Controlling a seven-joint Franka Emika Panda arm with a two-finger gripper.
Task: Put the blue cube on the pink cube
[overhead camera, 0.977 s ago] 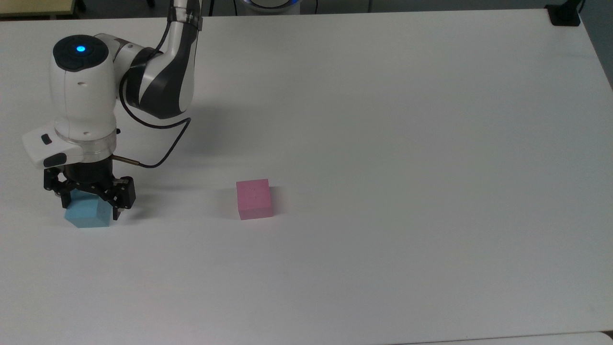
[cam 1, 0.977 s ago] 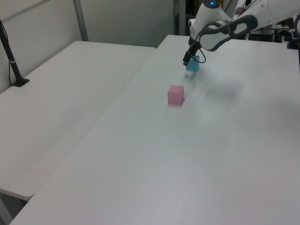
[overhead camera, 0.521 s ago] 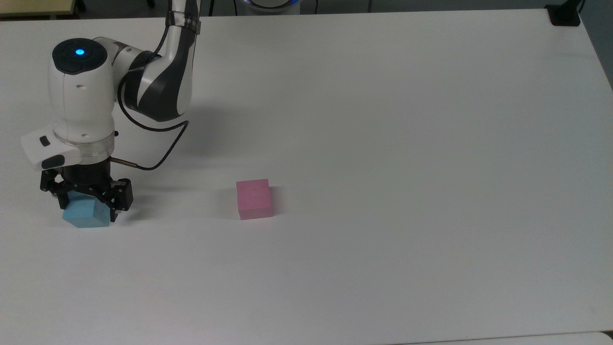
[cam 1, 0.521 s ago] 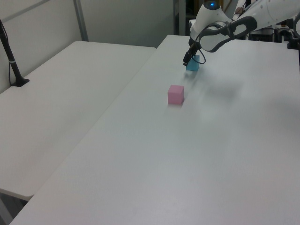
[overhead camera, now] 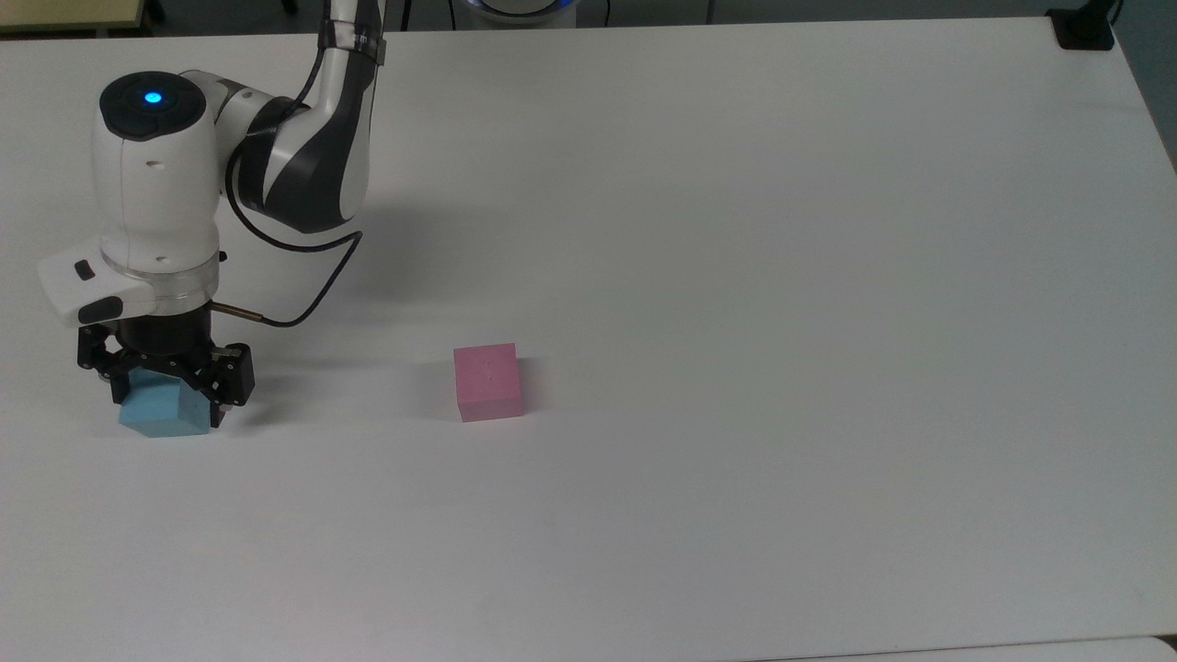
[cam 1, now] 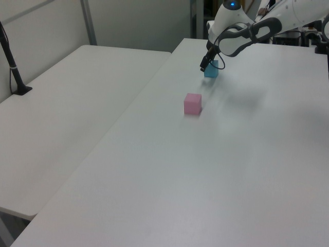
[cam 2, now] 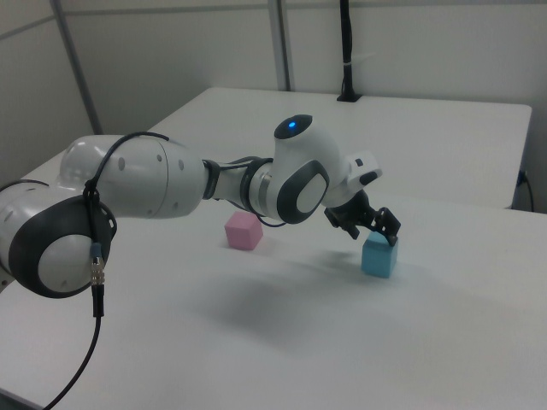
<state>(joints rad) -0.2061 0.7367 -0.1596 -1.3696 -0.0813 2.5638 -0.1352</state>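
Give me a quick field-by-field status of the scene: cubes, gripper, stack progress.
blue cube: on the table, near the top view's left edge
pink cube: on the table, apart from the blue cube, on the top view's right of it
gripper: lowered over the blue cube, a finger on either side of it
contact with blue cube: not closed on it
stack: not yet done; nothing on the pink cube

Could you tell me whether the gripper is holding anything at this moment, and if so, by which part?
The gripper straddles the blue cube's upper part, one finger on each side, but they do not grip it.
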